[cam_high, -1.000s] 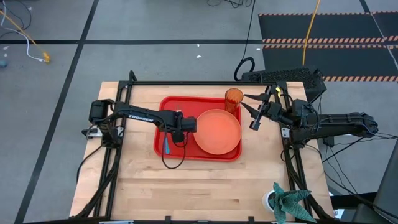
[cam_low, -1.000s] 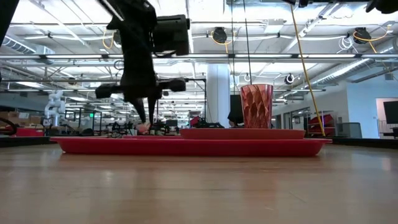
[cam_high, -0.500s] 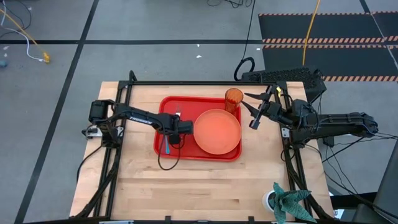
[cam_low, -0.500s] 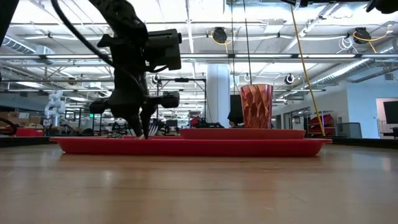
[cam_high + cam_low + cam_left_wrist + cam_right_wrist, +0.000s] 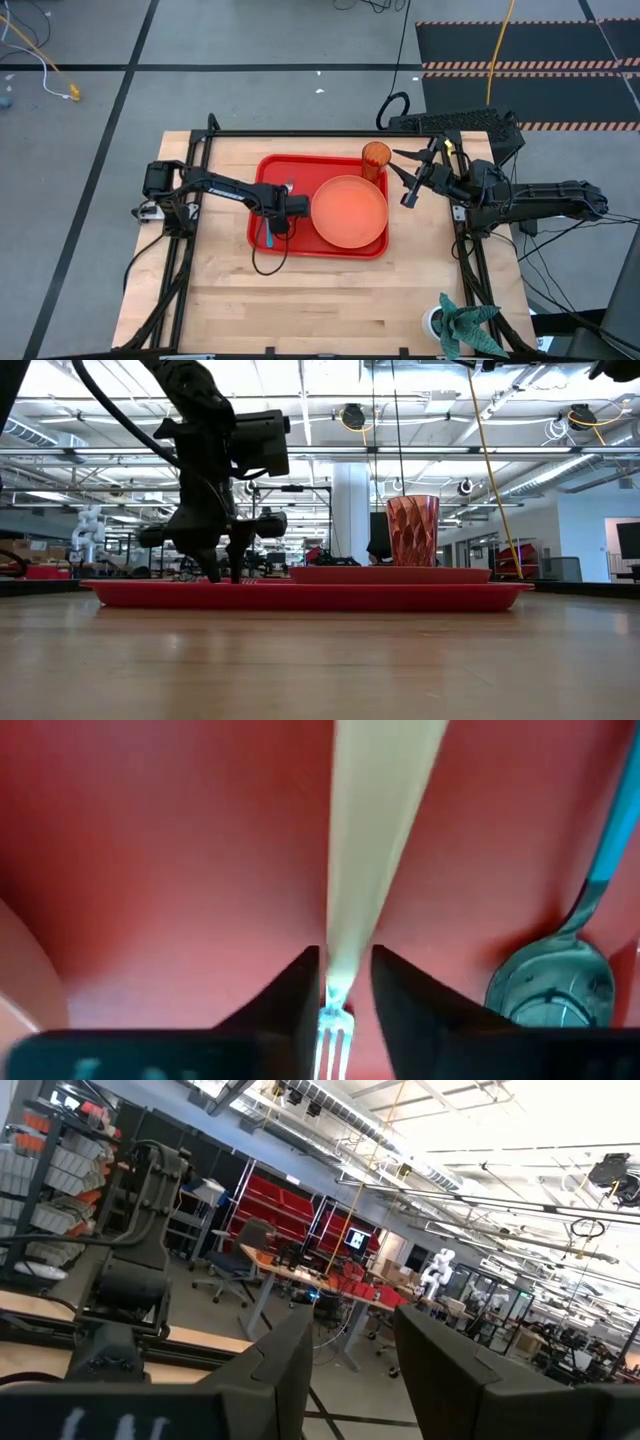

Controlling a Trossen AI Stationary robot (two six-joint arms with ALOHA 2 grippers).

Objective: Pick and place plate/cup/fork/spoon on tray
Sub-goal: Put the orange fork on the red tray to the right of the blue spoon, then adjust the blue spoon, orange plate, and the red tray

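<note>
Fork (image 5: pixel 375 840) between lowered left hand (image 5: pixel 338 982) fingers

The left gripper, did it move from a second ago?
Yes. The left gripper lowered toward the tray's left side, beside the spoon.

Light wooden bench (image 5: pixel 340 290) carries the red tray (image 5: pixel 275 168) near its far middle, flat on the boards, while a green-leafed plant pot (image 5: pixel 455 325) sits at the near right corner
</note>
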